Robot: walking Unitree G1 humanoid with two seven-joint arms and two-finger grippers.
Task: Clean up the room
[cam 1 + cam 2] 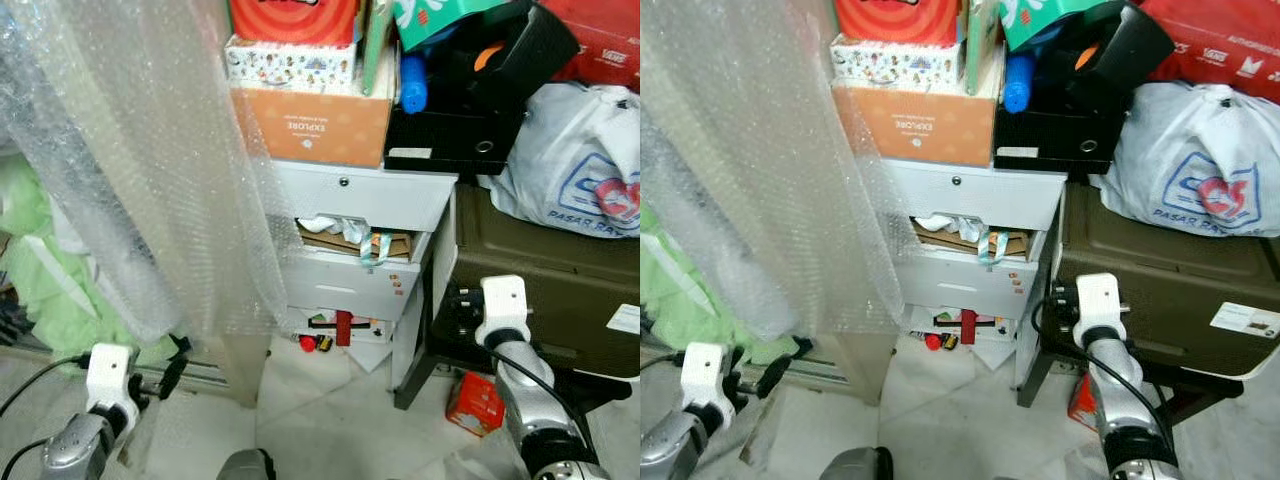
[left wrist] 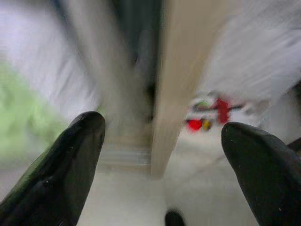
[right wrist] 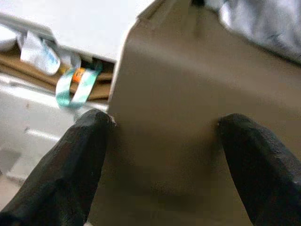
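By olive bin (image 3: 188,117), R gripper (image 3: 162,136) open, drawers (image 1: 360,240)

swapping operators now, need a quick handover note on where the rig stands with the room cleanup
Left gripper: open, empty, low by the bubble wrap and the wooden post.
Right gripper: open, empty, facing the olive-brown box.
White drawer unit: middle drawer ajar, cardboard and a teal ribbon spilling out.
On the floor: small red object under the drawers, red box near the right arm.
Done: nothing visibly picked up.
Left: clear the floor items, close the drawer.
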